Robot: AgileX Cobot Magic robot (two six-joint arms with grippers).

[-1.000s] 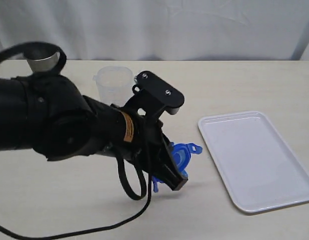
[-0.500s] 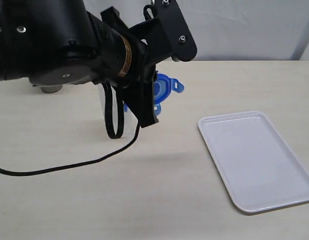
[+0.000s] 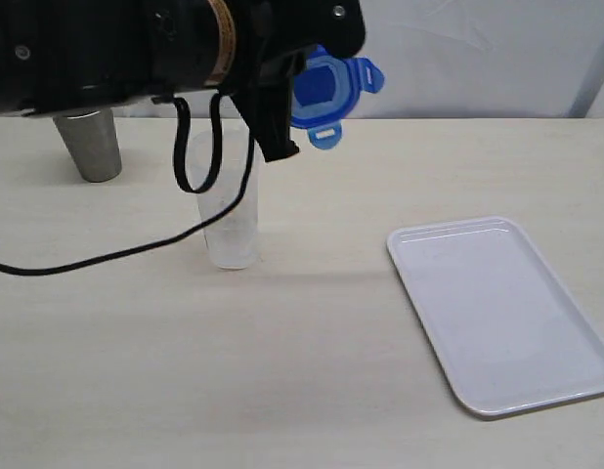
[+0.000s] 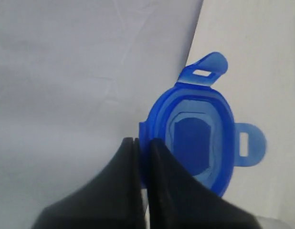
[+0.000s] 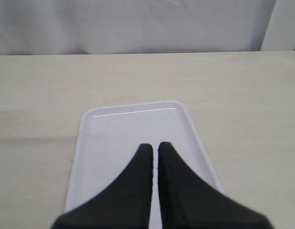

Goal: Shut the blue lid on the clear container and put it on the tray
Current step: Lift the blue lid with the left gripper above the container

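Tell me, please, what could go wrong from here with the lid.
The left gripper pinches the lid only by its edge, so it may pivot or slip. The container stands unsupported; pressing could tip it. The cable hanging across it might snag.

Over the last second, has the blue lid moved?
Yes. The blue lid, pinched by the left gripper, rose from low beside the tray to well above it.
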